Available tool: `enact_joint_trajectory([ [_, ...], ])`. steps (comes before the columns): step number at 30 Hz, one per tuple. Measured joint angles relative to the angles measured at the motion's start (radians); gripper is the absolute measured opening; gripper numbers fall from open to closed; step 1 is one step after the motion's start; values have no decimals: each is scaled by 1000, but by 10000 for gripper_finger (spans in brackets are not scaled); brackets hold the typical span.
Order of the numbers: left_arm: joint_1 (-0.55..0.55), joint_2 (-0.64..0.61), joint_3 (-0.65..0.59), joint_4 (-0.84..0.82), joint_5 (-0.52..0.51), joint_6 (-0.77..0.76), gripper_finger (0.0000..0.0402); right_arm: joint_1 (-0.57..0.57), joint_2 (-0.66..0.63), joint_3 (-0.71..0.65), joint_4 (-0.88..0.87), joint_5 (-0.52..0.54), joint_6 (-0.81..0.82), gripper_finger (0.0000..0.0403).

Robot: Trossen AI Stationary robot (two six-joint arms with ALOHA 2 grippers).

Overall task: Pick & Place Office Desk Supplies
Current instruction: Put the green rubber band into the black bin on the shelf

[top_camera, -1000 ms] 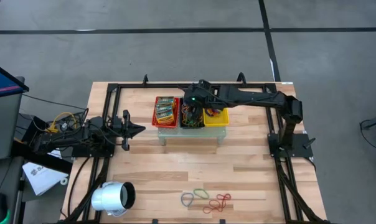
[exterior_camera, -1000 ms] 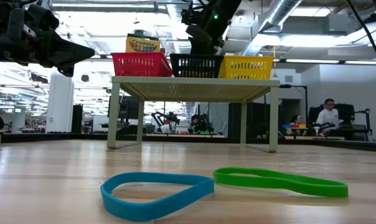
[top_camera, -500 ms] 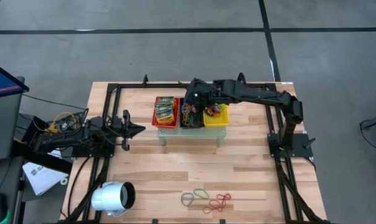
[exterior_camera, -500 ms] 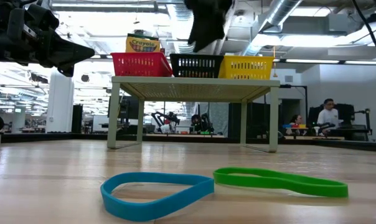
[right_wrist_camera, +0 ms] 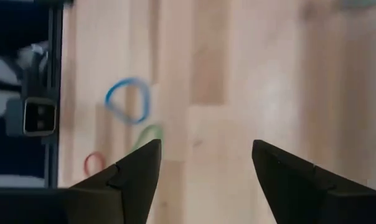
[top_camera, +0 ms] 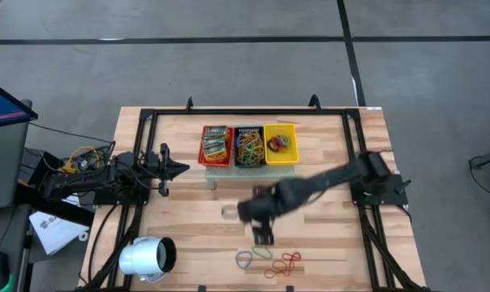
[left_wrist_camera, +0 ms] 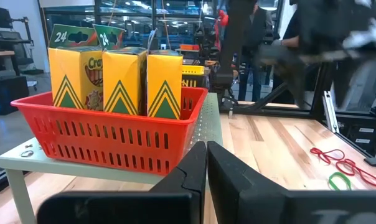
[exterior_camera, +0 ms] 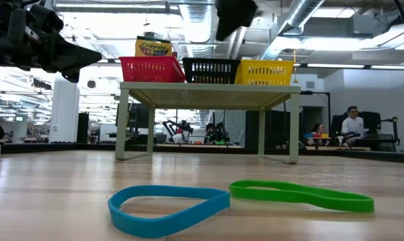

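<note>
Loose rubber bands lie flat on the table near its near edge: a blue one point(top_camera: 244, 259) point(exterior_camera: 168, 207) point(right_wrist_camera: 129, 99), a green one point(top_camera: 263, 252) point(exterior_camera: 302, 195) point(right_wrist_camera: 149, 134) and several red ones point(top_camera: 287, 261). More bands fill the black basket point(top_camera: 250, 146). Green-yellow crayon packets point(left_wrist_camera: 119, 78) stand in the red basket point(top_camera: 216, 144). My right gripper point(top_camera: 264, 237) point(right_wrist_camera: 203, 152) hangs open above the table, just on the far side of the loose bands, and touches nothing. My left gripper point(top_camera: 185, 169) point(left_wrist_camera: 206, 152) waits shut at the table's left, level with the baskets.
The red, black and yellow basket point(top_camera: 280, 143) sit in a row on a small raised stand point(exterior_camera: 209, 90) at the table's far middle. A white cylinder point(top_camera: 148, 258) lies at the near left corner. Bare wood stretches between the stand and the loose bands.
My right arm has swung from above the black basket toward the table's near edge and down. It now hangs over the wood just short of the loose rubber bands. The bands on the table have not moved.
</note>
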Motion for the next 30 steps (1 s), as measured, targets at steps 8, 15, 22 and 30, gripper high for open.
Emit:
enact_joint_trajectory([
  [8, 0, 0, 0, 0, 0, 0, 8, 133, 173, -2, -5, -1, 184, 249],
  [15, 0, 0, 0, 0, 0, 0, 8, 185, 266, -2, -5, -36, 343, 249],
  [22, 0, 0, 0, 0, 0, 0, 8, 220, 327, -2, 9, -58, 430, 249],
  [30, 0, 0, 0, 0, 0, 0, 8, 234, 348, -28, 43, -55, 413, 248],
])
